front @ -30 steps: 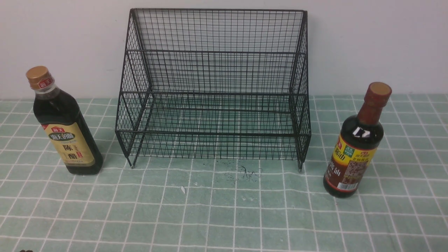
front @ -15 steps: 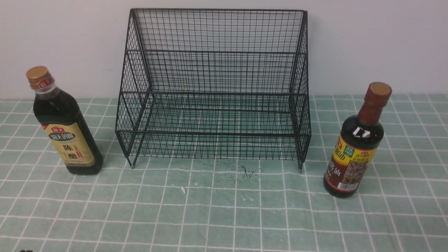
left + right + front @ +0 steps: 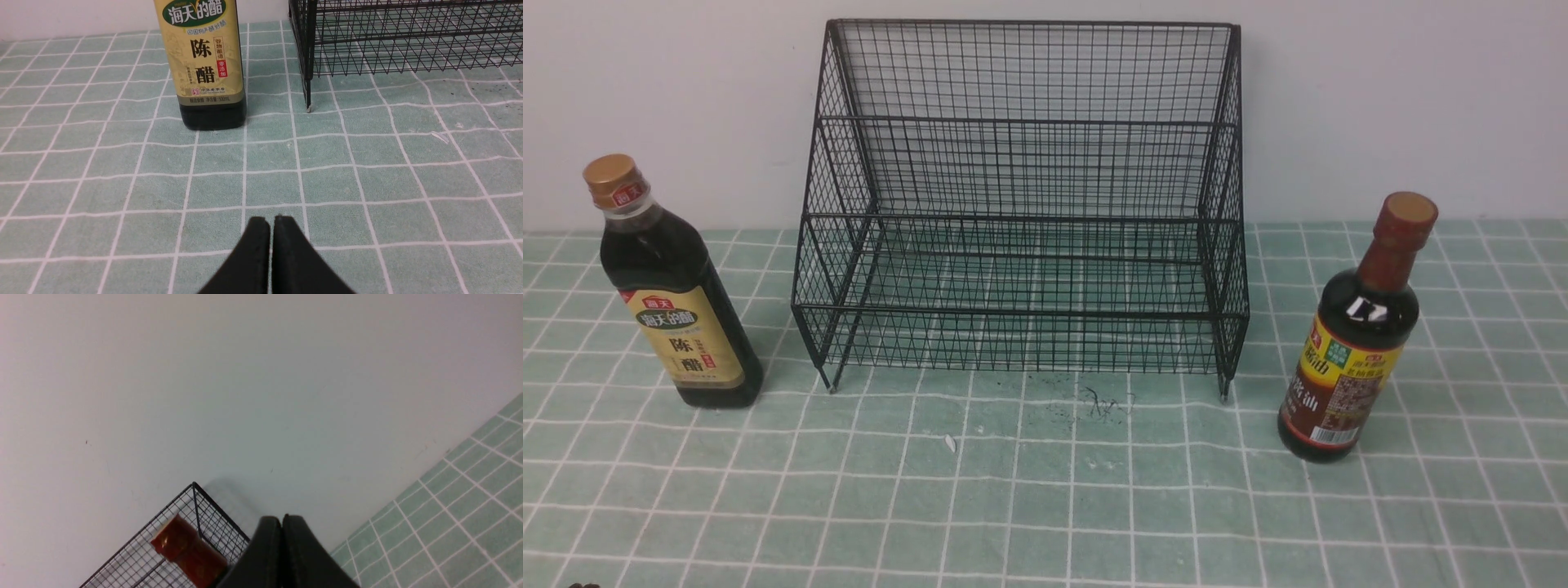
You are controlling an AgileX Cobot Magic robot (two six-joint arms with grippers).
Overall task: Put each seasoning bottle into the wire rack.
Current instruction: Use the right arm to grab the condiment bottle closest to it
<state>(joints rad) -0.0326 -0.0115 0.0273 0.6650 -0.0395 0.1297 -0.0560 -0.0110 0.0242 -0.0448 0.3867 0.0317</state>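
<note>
The black wire rack [image 3: 1021, 204] stands empty at the back middle against the wall. The squarish gold-capped bottle [image 3: 670, 286] with tan-yellow label stands upright to its left; it also shows in the left wrist view [image 3: 204, 61]. The round bottle [image 3: 1352, 335] with reddish-brown neck stands upright to the rack's right; its neck shows in the right wrist view [image 3: 186, 549]. Neither gripper shows in the front view. My left gripper [image 3: 271, 220] is shut and empty, well short of the squarish bottle. My right gripper [image 3: 282, 518] is shut and empty, well short of the round bottle.
A green checked cloth [image 3: 1045, 490] covers the table. A plain wall [image 3: 1380, 98] rises right behind the rack. A small white scrap [image 3: 949, 443] and dark specks [image 3: 1094, 402] lie on the cloth before the rack.
</note>
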